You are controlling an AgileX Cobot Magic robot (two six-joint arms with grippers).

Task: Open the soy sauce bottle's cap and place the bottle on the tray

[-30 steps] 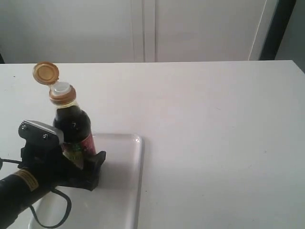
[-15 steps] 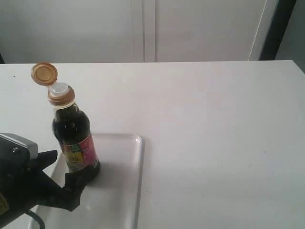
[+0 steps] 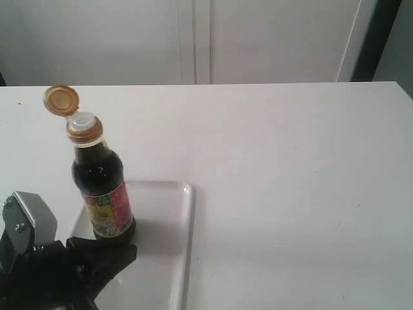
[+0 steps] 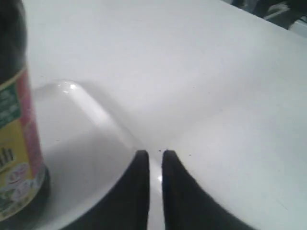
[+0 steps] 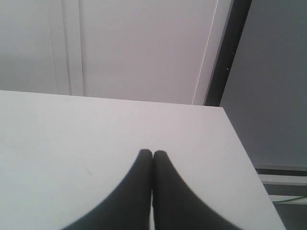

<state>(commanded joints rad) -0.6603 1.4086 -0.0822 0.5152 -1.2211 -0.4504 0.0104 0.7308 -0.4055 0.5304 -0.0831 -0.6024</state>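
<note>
The soy sauce bottle [image 3: 101, 194], a small clear bottle of near-black liquid with a pink, yellow and green label, stands upright on the flat glossy white tray [image 3: 169, 245], just beyond and slightly to the side of the left gripper [image 4: 155, 154]. That black claw sits low at the tray's near edge, its two fingers drawn almost together with only a thin slit between them, pinching nothing and clear of the glass. The bottle's long axis runs straight up, neck and white spout pointing at the ceiling. The round golden-brown flip-top cap [image 3: 62, 99] is hinged back, its open face tilted up and away from the claw's side. Both halves of the job look done: cap open, bottle on the tray near its far corner. By my reading nothing is being released now, and the left claw is holding still, shut and empty, near the bottle's base. Over to the right, the right gripper [image 5: 153, 154] hangs above the bare white tabletop [image 3: 290, 168], fingers pressed together, well apart from bottle and tray, nothing in it.
</note>
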